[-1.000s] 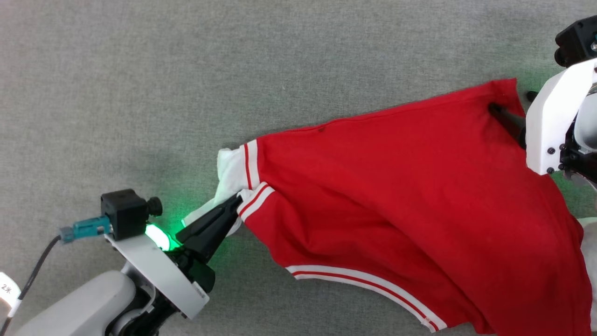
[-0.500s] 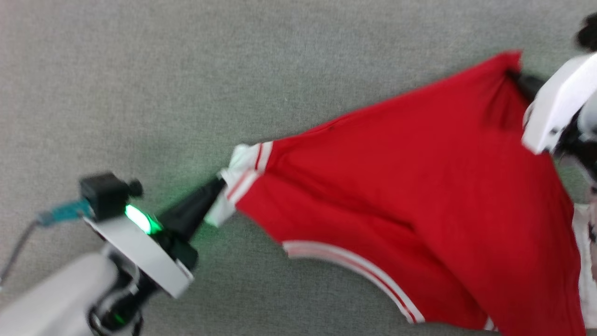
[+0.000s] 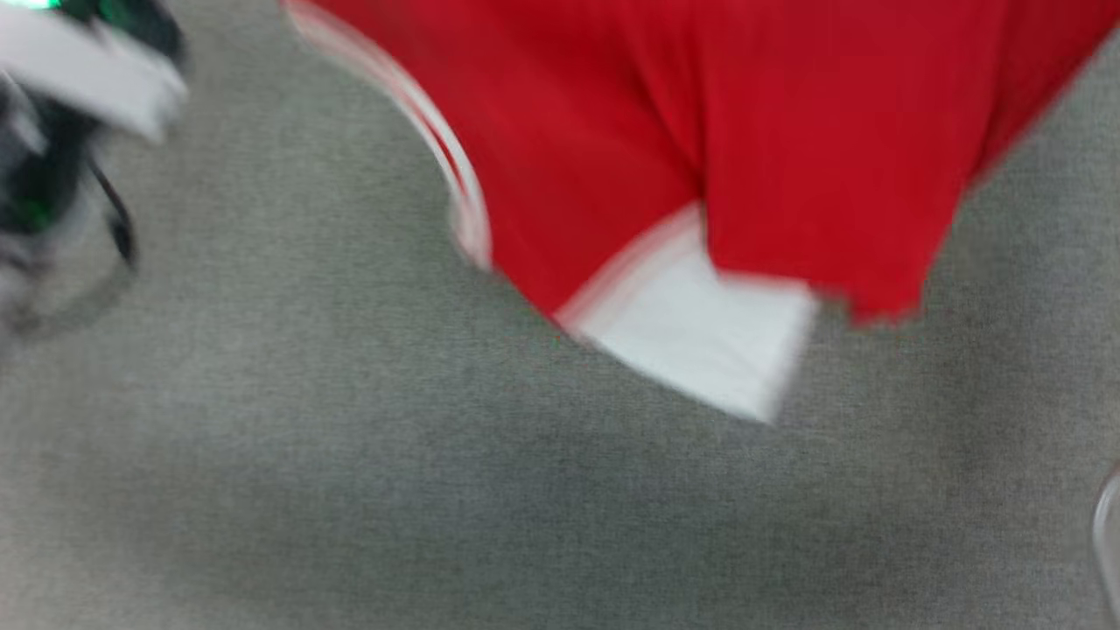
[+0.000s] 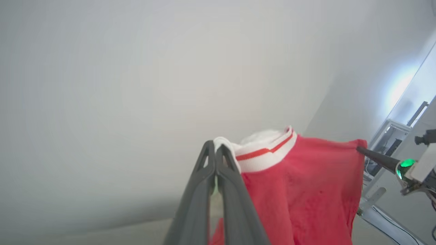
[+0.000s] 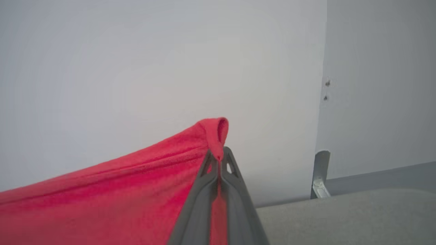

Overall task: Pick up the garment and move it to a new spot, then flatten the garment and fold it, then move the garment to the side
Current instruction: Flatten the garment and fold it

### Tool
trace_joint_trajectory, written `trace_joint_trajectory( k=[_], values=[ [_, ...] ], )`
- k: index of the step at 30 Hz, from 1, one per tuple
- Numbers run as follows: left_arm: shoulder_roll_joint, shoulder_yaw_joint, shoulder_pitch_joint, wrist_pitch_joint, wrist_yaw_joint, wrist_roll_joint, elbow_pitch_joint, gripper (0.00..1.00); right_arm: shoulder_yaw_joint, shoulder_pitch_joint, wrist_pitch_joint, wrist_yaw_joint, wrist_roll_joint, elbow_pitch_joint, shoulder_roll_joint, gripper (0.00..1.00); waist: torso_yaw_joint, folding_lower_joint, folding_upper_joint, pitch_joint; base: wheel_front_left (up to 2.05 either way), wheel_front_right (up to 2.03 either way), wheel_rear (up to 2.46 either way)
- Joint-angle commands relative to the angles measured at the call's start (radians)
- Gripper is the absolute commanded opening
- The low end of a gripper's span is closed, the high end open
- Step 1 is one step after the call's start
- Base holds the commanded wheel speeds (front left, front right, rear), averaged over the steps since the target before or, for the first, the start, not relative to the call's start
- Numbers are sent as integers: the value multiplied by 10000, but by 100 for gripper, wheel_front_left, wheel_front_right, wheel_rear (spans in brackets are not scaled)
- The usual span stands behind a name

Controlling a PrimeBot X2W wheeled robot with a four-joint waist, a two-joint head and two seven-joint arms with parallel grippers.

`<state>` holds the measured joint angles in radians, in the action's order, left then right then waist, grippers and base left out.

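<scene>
Red shirt (image 3: 787, 131) hangs lifted above the grey counter (image 3: 350, 490), stretched between both tools. The head view is blurred: the red body fills its top, a white sleeve (image 3: 700, 341) dangles lowest, and striped trim (image 3: 459, 188) curves down the left edge; whether the sleeve touches the counter I cannot tell. In the left wrist view the left tool (image 4: 215, 148) is closed tight, its fingers (image 4: 199, 194) pressed together on white cloth beside a red-striped cuff (image 4: 265, 153), at one top corner of the shirt, with a pale wall (image 4: 136, 85) behind. In the right wrist view the right tool (image 5: 220, 153) is likewise clamped, pinching a folded red corner that pokes up just past its tips. The left wrist view also shows the right tool's dark fingers meeting the shirt's far top corner, a green light (image 4: 407, 163) glowing on the wrist behind them.
</scene>
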<state>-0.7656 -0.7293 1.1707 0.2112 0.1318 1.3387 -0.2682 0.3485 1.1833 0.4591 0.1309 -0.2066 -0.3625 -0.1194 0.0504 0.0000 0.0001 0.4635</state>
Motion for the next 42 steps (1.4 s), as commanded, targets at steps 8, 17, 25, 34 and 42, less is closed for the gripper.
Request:
trace_joint_trajectory(
  k=[8, 17, 25, 34, 42],
  values=[
    [578, 448, 3534, -254, -30, -135, -2681, 0, 890, 2586, -1465, -13, 1323, -961, 142, 0, -574, 0, -1, 861, 0, 0, 0],
    [1015, 239, 6107, 360, -38, -694, -3684, 0, 1126, 4438, -2859, -19, 1890, -2035, 176, 0, -687, 0, -1, 1424, 0, 0, 0],
    [924, -540, 4697, 489, -27, 70, -2655, 0, 257, 3450, -3323, -8, 1414, -3133, -27, 0, -601, 0, -1, 1705, 0, 0, 0],
    [368, -420, 573, 533, -24, 410, 283, 0, -2519, -533, -2808, -6, -682, -1481, -730, 0, -543, 0, -1, 1390, 0, 0, 0],
    [1270, 1057, -3606, 537, -24, -161, 1625, 0, -2429, -5236, -1010, -5, -2013, 2467, -1356, 0, -144, 0, -1, 959, 0, 0, 0]
  ],
)
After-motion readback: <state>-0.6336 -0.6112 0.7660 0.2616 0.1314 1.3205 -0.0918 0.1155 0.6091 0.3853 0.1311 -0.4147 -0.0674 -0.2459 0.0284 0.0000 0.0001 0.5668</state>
